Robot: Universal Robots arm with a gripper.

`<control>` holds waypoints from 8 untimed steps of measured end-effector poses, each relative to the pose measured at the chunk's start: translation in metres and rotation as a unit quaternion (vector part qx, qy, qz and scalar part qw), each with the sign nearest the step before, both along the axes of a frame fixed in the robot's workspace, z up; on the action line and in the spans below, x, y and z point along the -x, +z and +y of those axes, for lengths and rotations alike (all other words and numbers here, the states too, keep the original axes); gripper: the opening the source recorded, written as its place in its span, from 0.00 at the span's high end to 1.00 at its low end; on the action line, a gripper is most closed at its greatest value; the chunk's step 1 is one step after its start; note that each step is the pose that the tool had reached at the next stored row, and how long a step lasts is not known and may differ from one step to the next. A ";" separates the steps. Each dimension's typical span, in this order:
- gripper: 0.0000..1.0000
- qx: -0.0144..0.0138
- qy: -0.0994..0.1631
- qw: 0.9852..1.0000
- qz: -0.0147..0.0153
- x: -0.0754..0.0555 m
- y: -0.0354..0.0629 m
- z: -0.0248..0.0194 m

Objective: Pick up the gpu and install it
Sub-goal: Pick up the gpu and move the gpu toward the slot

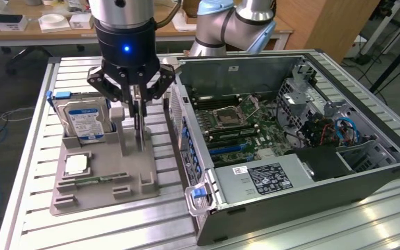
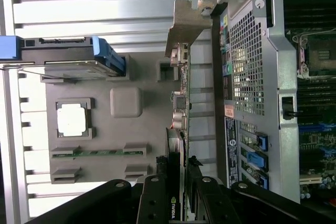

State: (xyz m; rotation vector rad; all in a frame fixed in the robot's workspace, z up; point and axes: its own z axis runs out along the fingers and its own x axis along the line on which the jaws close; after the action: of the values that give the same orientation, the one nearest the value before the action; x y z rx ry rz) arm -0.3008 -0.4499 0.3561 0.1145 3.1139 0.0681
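Along the exterior view's left, the slatted metal counter [image 1: 29,156] is carrying a gray fixture tray [image 1: 106,197]. One silver hard drive [image 1: 83,124] with a blue-white label is standing upright in a blue carrier at the tray's far end. Nearer the camera, one square processor chip [image 1: 76,165] is lying flat in its pocket. One green memory stick [image 1: 101,179] is lying in a slot just beside it.

Toward the tray's right side, the hand [image 1: 139,107] is hanging straight down from the arm. It is clamping one gpu [image 1: 140,133], with a finger pressing on each face. The gpu is standing on edge over the tray, its lower edge reaching down to the tray's holder. Whether it is sitting in that holder or just clear of it cannot be told. A gray post [image 1: 120,122] of the tray is rising just beside the gpu on the hard drive's side.

In the wrist view, the hand [image 2: 177,203] is gripping the gpu [image 2: 181,103] edge-on, with its pale bracket [image 2: 186,24] at the far end. The perforated rear wall [image 2: 247,66] of the case is running close alongside it.

To the right, one open computer case [image 1: 311,205] is lying on its side. It is exposing one motherboard [image 1: 255,127], one labelled power supply [image 1: 266,179] and blue cables [image 1: 346,127].
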 end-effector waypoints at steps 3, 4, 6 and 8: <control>0.74 0.000 0.000 1.000 0.000 0.000 0.0029 0.0000; 0.74 0.000 0.000 1.000 0.000 0.000 0.0041 0.0000; 0.74 0.000 0.000 1.000 0.000 0.000 0.0065 0.0000; 0.74 0.000 0.000 1.000 0.000 0.000 0.0088 0.0000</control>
State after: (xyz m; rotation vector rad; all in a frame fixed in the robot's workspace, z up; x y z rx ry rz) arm -0.3008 -0.4500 0.3649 0.1145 3.1138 0.0681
